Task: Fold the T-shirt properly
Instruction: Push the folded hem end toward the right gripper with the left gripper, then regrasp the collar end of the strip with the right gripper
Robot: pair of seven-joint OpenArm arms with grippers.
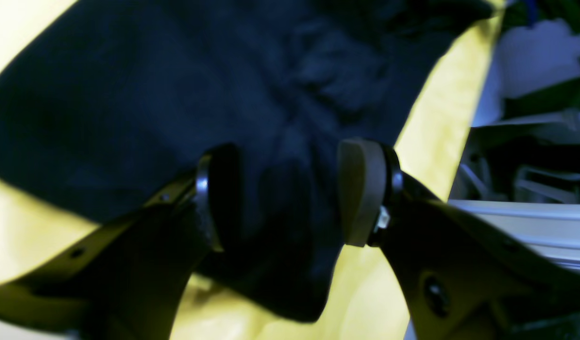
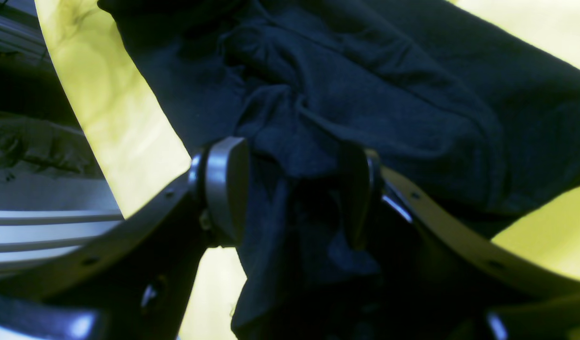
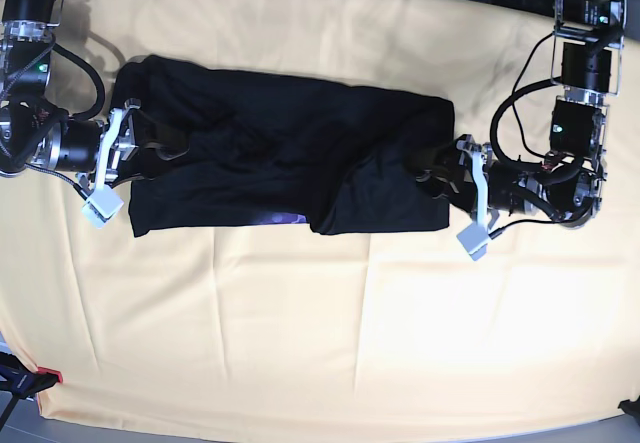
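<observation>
Across the pale table (image 3: 300, 333), a rumpled black T-shirt (image 3: 280, 143) lay spread, with the left gripper (image 3: 425, 163) and right gripper (image 3: 168, 143) above its opposite ends, fingers apart on both.

A cream-coloured tabletop (image 3: 250, 333) spreads across the base view, its near edge curving at the left corner. Beside that corner is a small black object with a red part (image 3: 48, 373), too little shown to identify. The wrist views show grooved silver metal profiles (image 2: 49, 238) beyond the tabletop's edge.
</observation>
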